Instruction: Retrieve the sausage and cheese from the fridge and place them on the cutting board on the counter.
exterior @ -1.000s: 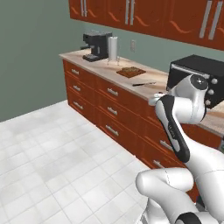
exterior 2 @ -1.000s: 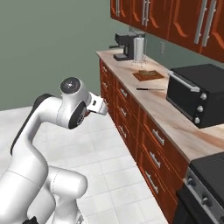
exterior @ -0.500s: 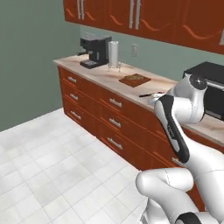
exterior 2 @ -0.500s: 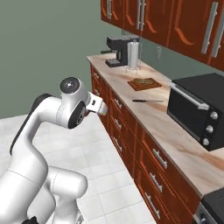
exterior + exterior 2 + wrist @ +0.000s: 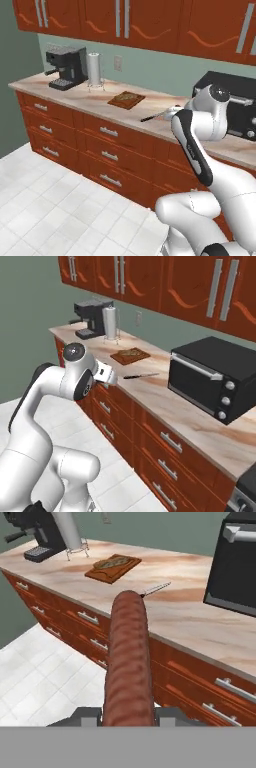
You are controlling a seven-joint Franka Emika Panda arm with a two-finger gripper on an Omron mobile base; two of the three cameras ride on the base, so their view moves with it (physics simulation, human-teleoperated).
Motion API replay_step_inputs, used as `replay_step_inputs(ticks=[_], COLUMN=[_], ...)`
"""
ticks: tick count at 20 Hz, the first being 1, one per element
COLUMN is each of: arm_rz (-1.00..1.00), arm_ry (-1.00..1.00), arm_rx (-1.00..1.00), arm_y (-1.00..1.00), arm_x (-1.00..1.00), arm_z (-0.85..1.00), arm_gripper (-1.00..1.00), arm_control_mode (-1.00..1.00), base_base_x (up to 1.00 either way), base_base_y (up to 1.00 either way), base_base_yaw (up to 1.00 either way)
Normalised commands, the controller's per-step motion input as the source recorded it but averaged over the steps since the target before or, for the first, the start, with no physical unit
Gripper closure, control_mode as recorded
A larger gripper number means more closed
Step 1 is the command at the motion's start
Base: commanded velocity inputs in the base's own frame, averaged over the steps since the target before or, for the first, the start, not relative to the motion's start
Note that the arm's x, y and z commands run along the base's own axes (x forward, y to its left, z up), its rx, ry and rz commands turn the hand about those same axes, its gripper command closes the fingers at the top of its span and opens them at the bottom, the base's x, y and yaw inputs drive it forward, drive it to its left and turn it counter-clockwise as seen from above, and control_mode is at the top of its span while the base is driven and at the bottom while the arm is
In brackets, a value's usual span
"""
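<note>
My gripper [image 5: 127, 714] is shut on the sausage [image 5: 127, 657], a reddish-brown cylinder that sticks out from between the fingers toward the counter [image 5: 190, 612]. The hand hovers in front of the counter's edge, to the right of the cutting board [image 5: 113, 567] and short of it. From the base, the gripper [image 5: 111, 376] shows at the arm's end near the drawers, with the cutting board [image 5: 130, 355] beyond it on the counter [image 5: 165, 401]. The same board [image 5: 126, 99] lies left of the gripper [image 5: 174, 111]. A tan speckled patch sits on the board; I cannot tell whether it is the cheese. The fridge is out of view.
A knife [image 5: 156, 588] lies on the counter between the board and a black microwave [image 5: 212, 376]. A paper-towel stand [image 5: 94, 69] and a coffee machine [image 5: 66, 67] stand at the far left end. Wooden drawers [image 5: 107, 155] run below, white floor tiles [image 5: 45, 210] in front.
The whole picture has shifted: the base has driven, and the counter now stands nearer and more square-on. The arm keeps its pose with the sausage still gripped.
</note>
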Motion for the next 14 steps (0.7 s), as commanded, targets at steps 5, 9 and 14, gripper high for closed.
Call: replay_step_inputs(ticks=[5, 9, 14], arm_rz=[0.00, 0.00, 0.00], arm_ry=[0.00, 0.00, 0.00], arm_rx=[0.00, 0.00, 0.00], arm_y=[0.00, 0.00, 0.00], arm_x=[0.00, 0.00, 0.00], arm_z=[0.00, 0.00, 0.00], arm_gripper=[1.00, 1.00, 1.00], arm_control_mode=[1.00, 1.00, 1.00], base_base_x=[0.53, 0.46, 0.37], base_base_y=[0.38, 0.44, 0.63], base_base_yaw=[-0.49, -0.42, -0.22])
